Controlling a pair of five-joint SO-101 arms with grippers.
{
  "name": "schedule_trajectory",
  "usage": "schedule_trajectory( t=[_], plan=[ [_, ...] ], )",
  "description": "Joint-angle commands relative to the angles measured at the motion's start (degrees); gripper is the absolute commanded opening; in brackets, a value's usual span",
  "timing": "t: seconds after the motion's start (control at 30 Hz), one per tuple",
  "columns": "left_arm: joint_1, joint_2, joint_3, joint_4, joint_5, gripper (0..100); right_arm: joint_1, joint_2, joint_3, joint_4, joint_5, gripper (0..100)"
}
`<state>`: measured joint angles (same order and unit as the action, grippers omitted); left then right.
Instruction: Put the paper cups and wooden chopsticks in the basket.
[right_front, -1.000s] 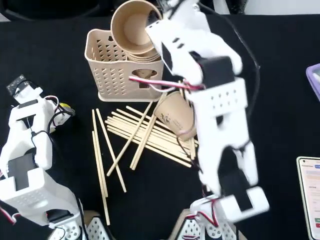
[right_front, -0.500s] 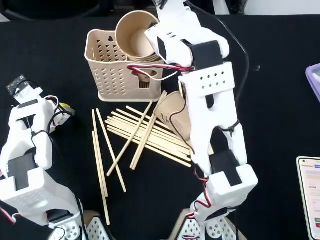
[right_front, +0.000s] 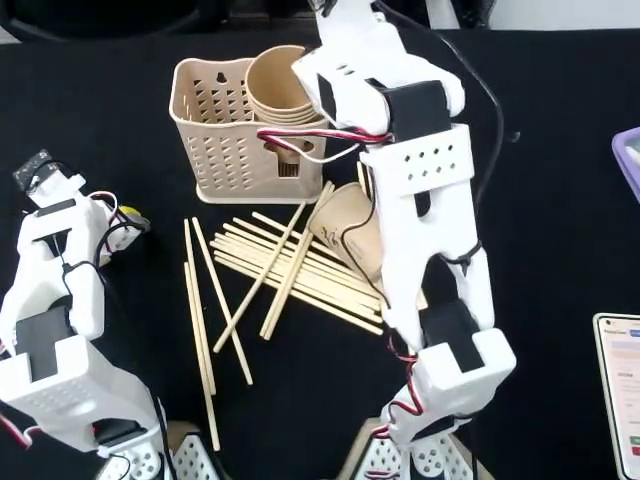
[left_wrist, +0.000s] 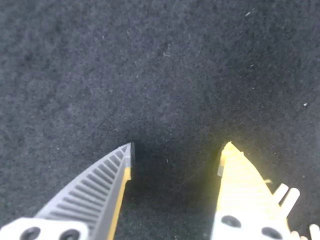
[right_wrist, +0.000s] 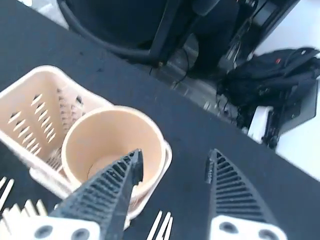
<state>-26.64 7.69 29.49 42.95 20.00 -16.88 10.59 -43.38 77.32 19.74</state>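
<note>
So we've got the right arm stretched over the far end of the black cloth worktop (right_front: 120, 60), with its tool (right_wrist: 172, 157) right at the stack of tan paper cups (right_wrist: 105, 145). The tool is spread fairly wide. One finger sits at the mouth of the top cup, the other hangs outside the rim, and neither looks pressed against the cup wall.

The stack stands upright in the near-right corner of the beige perforated plastic basket (right_front: 215, 140), and its top sticks up well above the basket's rim.

One more tan paper cup (right_front: 350, 235) lies tipped on its side on the worktop, just in front of the basket and partly tucked behind the right arm. It rests on the pile of pale wooden chopsticks (right_front: 300, 275). Most of those lie in a loose diagonal bundle with a couple crossed over them. A few more chopsticks (right_front: 200, 340) lie off to the left side of the pile, pointing toward the arm bases.

The left arm is folded back at the left edge, well apart from the basket and the sticks. Its tool (left_wrist: 177, 147) hangs low over bare cloth, jaws apart and nothing between them.

Over on the right edge we can see a phone with a lit screen (right_front: 620, 390) and a bit of something purple (right_front: 630, 150).
</note>
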Motion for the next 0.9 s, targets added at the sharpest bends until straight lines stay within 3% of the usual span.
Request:
schedule_trajectory(
  t=[0.0, 0.37, 0.5, 0.7, 0.87],
  plan=[
    [-1.5, 0.4, -2.1, 0.1, 0.4, 29, 1.1, -3.9, -3.9, 5.7, -0.4, 21.9],
    [-1.5, 0.4, -2.1, 0.1, 0.4, 29, 1.0, -11.1, -3.3, 21.1, -0.9, 21.9],
    [-1.5, 0.4, -2.1, 0.1, 0.4, 29, 1.8, -12.3, -1.4, 23.1, -7.1, 21.9],
    [-1.5, 0.4, -2.1, 0.1, 0.4, 29, 4.7, -16.1, 13.2, 16.4, -9.8, 21.9],
    [-1.5, 0.4, -2.1, 0.1, 0.4, 29, 5.0, -24.0, 37.1, 2.7, -12.6, 21.9]
  ],
)
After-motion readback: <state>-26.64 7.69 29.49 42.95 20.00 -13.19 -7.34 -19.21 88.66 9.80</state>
